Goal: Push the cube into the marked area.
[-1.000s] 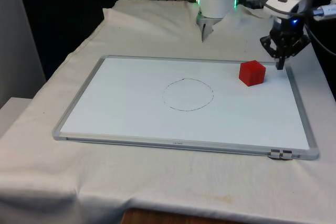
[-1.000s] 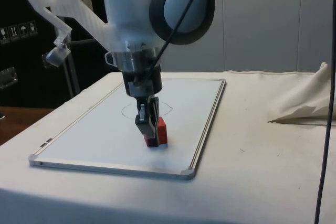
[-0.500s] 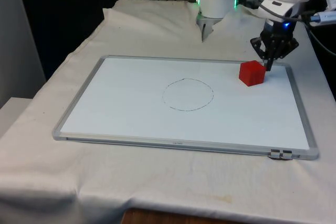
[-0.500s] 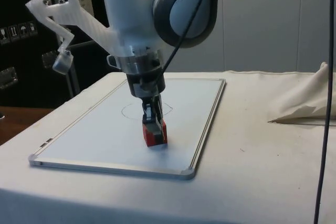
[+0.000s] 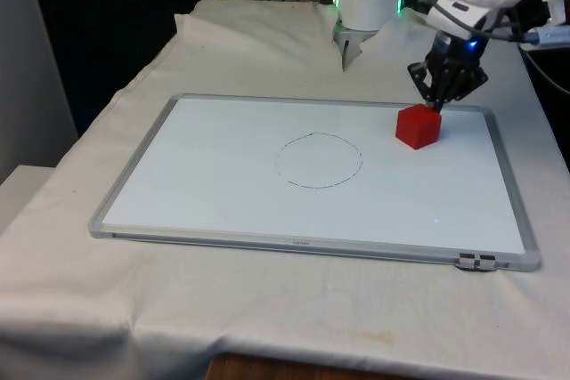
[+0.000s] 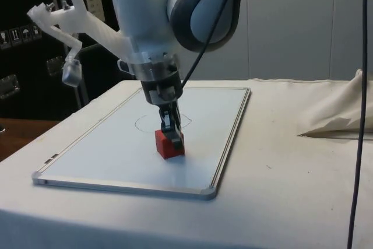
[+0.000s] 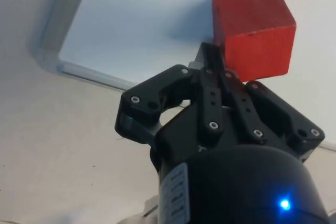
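A red cube (image 5: 418, 125) (image 6: 169, 144) (image 7: 253, 30) rests on the whiteboard (image 5: 223, 184), to the front view's right of a thin drawn circle (image 5: 318, 160) (image 6: 163, 122). My black gripper (image 5: 438, 106) (image 6: 171, 134) (image 7: 210, 59) is shut with nothing held. Its tips press against the cube's far right upper edge, on the side away from the circle. The cube lies outside the circle, roughly a cube's width from its line.
The whiteboard's grey frame (image 5: 312, 245) (image 6: 227, 138) runs around the work surface, with its far right corner (image 7: 47, 56) close behind the gripper. A crumpled fold of white cloth (image 6: 335, 115) lies off the board.
The gripper swung from the board's right edge to behind the cube and met it. The cube has slid a little towards the circle.
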Controlling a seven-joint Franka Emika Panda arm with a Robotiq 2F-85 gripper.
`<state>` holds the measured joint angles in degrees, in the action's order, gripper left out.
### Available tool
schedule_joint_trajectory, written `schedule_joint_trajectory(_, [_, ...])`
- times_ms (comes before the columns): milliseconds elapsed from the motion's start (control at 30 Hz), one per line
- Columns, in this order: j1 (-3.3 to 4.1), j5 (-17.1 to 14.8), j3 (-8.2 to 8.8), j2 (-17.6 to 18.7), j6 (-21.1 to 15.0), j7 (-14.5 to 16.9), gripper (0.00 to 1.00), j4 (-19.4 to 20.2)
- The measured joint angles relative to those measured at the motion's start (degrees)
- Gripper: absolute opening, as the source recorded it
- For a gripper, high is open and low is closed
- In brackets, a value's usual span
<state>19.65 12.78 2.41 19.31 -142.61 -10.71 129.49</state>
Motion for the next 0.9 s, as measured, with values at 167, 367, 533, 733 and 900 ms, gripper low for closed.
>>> schedule_joint_trajectory(167, [0.00, 2.01, 0.69, 1.03, 0.92, -0.63, 0.00, -1.43])
schedule_joint_trajectory(367, [0.00, 4.81, 0.97, 2.18, 1.78, -2.64, 0.00, -3.04])
schedule_joint_trajectory(533, [0.00, 6.42, 1.38, 3.50, 2.23, -3.67, 0.00, -5.04])
schedule_joint_trajectory(733, [0.00, 8.54, 1.72, 5.27, 3.55, -5.56, 0.00, -7.91])
schedule_joint_trajectory(900, [0.00, 10.54, 1.95, 6.02, 5.21, -7.22, 0.00, -9.28])
